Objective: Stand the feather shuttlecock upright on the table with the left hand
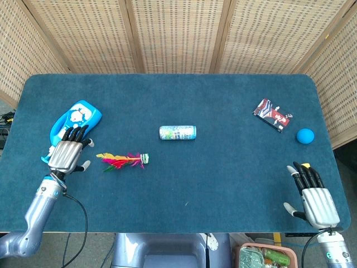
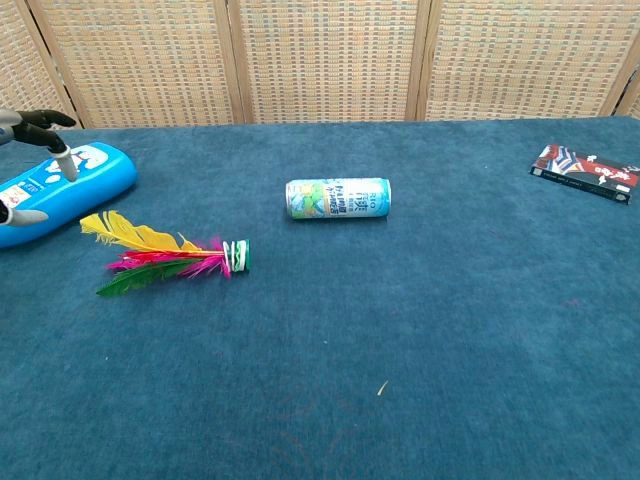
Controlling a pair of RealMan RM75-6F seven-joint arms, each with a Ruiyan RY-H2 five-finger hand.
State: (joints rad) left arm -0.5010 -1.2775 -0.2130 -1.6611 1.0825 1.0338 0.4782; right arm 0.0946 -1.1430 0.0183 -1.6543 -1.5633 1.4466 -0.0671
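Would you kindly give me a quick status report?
Left hand open beside shuttlecock; right hand open. Shuttlecock lying flat. Nothing between.

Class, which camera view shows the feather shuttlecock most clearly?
The chest view: the feather shuttlecock appears large, lying on its side, with separate yellow, pink and green feathers and the base disc distinct. The head view shows it small from above, just right of the left hand.

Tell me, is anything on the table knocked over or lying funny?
Yes. The feather shuttlecock lies flat on its side, feathers pointing left, instead of standing on its base. The can also lies on its side mid-table. Nothing looks spilled or broken.
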